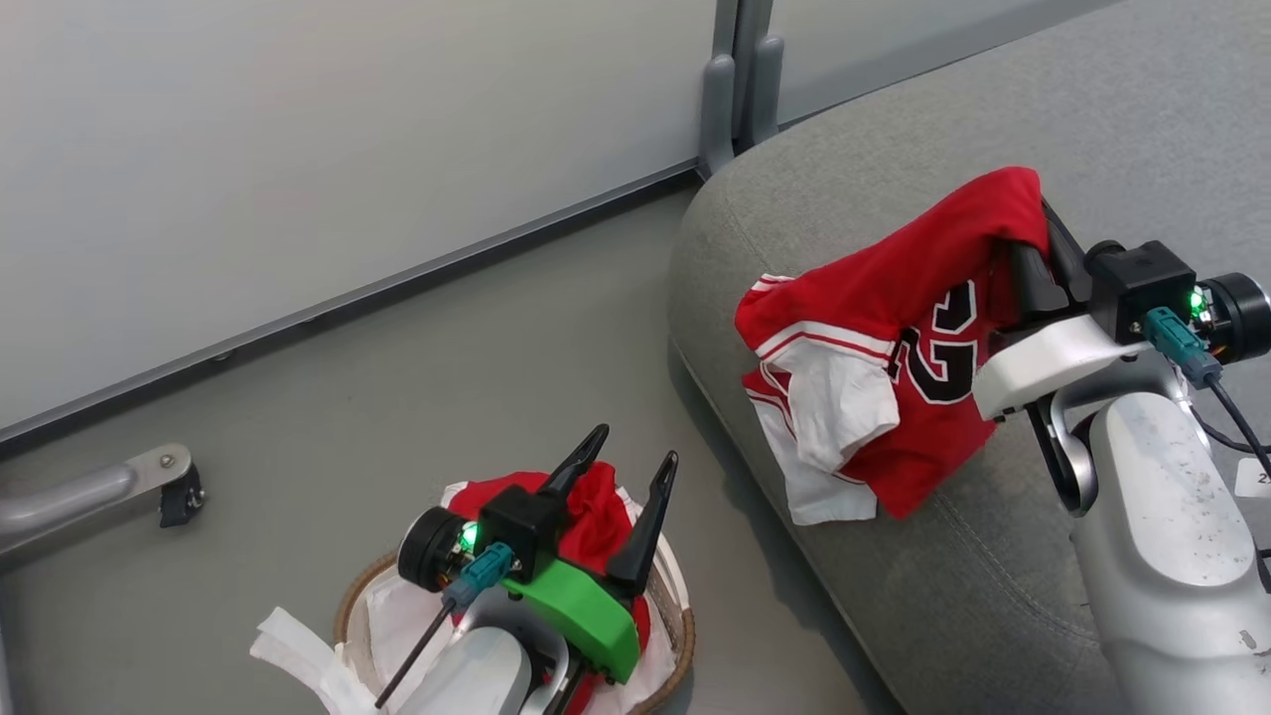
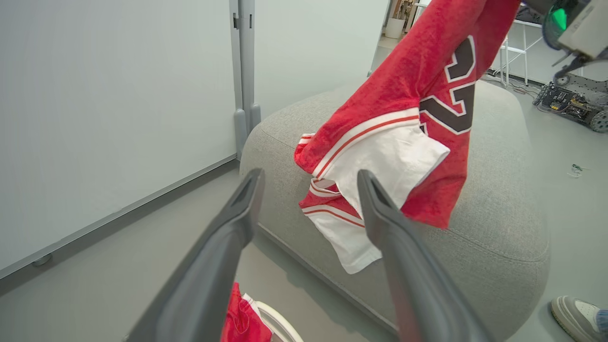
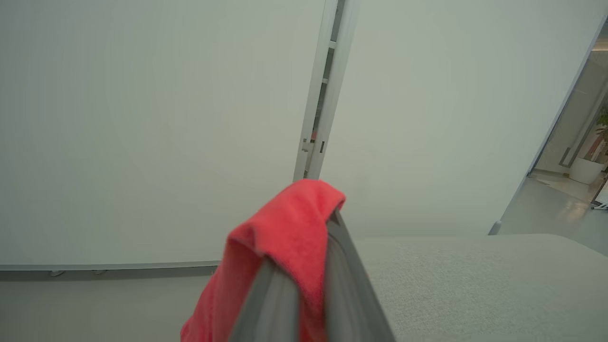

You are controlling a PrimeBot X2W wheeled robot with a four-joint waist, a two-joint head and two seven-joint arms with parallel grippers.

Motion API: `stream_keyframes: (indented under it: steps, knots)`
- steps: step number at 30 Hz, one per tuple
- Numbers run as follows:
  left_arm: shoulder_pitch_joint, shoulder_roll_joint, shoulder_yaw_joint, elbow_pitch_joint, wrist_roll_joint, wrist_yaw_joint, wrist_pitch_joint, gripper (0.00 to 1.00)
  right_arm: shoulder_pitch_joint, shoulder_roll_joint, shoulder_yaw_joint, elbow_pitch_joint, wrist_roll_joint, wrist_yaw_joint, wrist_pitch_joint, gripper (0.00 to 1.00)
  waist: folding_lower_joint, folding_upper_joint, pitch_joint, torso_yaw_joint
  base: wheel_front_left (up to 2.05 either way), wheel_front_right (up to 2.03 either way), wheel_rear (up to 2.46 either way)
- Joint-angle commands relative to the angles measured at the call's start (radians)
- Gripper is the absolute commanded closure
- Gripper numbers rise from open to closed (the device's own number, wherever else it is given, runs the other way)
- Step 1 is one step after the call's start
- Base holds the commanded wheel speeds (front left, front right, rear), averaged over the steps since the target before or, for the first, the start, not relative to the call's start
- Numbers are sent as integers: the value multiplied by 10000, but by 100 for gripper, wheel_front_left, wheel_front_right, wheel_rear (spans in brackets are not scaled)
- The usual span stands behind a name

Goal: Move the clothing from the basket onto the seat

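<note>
Nearest, the left gripper (image 1: 637, 444) hangs with its dark fingers spread wide and nothing between them, just above the plain red garment (image 1: 596, 521) bunched in the basket (image 1: 344, 606). The basket is a small oval with a brown woven rim and a white liner (image 1: 288, 645) lying inside it. Beyond it, the right gripper (image 1: 1035, 260) is pinched tight on a fold of the red jersey (image 1: 864, 298), which droops in soft folds over the front edge of the seat (image 1: 874, 129). To set it down well, I would carry it further in over the cushion, lower until the cloth pools, then release, since the rounded edge could let the hanging white sleeve drag it off. The jersey is fuzzy knit with striped trim and dark white-outlined block figures; the seat is coarse grey weave with a stitched seam.
</note>
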Motion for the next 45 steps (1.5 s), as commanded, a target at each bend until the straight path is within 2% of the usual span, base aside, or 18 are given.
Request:
stream_keyframes:
  steps: [1, 6, 11, 20, 28, 34, 39, 45]
  knots:
    - [-197, 39, 7, -59, 6, -26, -9, 0, -78, -63, -38, -5, -55, -14, -49, 100, 0, -1, 256, -315, 0, 0, 0]
    - [-235, 37, -122, -120, 12, -25, -9, 0, -398, -157, -232, 95, -54, -14, -49, 100, 0, -1, 429, -319, 0, 0, 0]
    - [-579, 143, -186, -172, 104, -25, -9, 0, -1243, -536, -332, 248, -143, -14, -49, 100, 0, -1, 1071, -5, 0, 0, 0]
    - [-1657, 567, -438, -372, 357, -26, -9, 0, -3942, -1833, -1256, 824, 242, -14, -49, 100, 0, -1, 2947, 809, 0, 0, 0]
    - [-2532, 962, -601, -686, 545, -26, -9, 0, -6075, -2993, -2115, 1498, 10, -14, -49, 100, 0, -1, 4640, 1435, 0, 0, 0]
    - [-2846, 1235, -565, -882, 709, -26, -9, 0, -6345, -3107, -2623, 1958, -232, -14, -49, 100, 0, -1, 5533, 1719, 0, 0, 0]
    - [-2841, 1433, -456, -1052, 759, -26, -9, 0, -5540, -2879, -3017, 2297, -565, -14, -49, 100, 0, -1, 6054, 1780, 0, 0, 0]
    - [-2727, 1529, -404, -1114, 875, -26, -9, 0, -4552, -2242, -3781, 2690, -888, -14, -49, 100, 0, -1, 6380, 1681, 0, 0, 0]
